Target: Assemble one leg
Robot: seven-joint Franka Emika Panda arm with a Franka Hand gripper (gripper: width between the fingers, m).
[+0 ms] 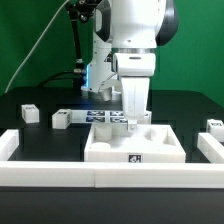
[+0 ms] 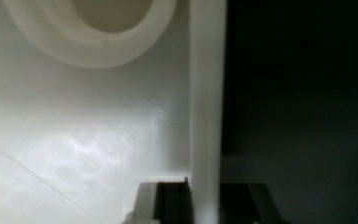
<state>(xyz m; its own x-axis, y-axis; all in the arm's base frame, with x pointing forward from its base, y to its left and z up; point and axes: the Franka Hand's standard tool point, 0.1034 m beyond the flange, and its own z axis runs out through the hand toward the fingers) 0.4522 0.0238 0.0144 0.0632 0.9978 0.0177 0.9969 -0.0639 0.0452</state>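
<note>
Plain green backdrop wall [image 1: 40, 40] spans exterior view from 9 through 12 to 3 o'clock; matte black tabletop [image 1: 30, 138] beneath, toward 8 o'clock; low white border rail [image 1: 50, 173] along 6 o'clock edge; lighting even, soft

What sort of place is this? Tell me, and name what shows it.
Most likely a robotics lab bench. A white robot arm stands over a black table before a green backdrop, and the loose white parts, such as the tray-like panel and a leg, carry square fiducial tags.
</note>
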